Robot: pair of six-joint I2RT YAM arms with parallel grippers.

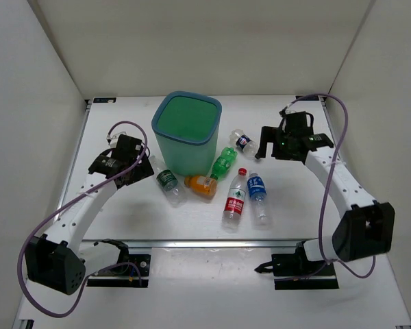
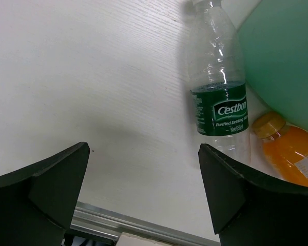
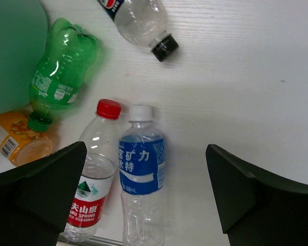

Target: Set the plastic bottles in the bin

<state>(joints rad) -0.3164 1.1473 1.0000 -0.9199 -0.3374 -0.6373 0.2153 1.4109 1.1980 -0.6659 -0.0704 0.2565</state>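
Observation:
The teal bin (image 1: 185, 152) stands upright at mid-table. Six bottles lie around its near and right sides: a dark-green-labelled one (image 1: 168, 181), a stubby orange one (image 1: 201, 186), a green one (image 1: 225, 162), a navy-labelled one (image 1: 244, 142), a red-labelled one (image 1: 235, 200) and a blue-labelled one (image 1: 258, 197). My left gripper (image 1: 142, 171) is open and empty, just left of the dark-green-labelled bottle (image 2: 219, 102). My right gripper (image 1: 266, 147) is open and empty, above the table right of the navy-labelled bottle (image 3: 141, 23), with the blue-labelled bottle (image 3: 141, 169) beneath it.
The left wrist view shows the bin wall (image 2: 287, 56), the orange bottle (image 2: 290, 154) and the table's near metal rail (image 2: 123, 223). The right wrist view shows the green bottle (image 3: 59, 72), the red-labelled bottle (image 3: 95, 174) and the bin wall (image 3: 13, 51). White walls enclose the table.

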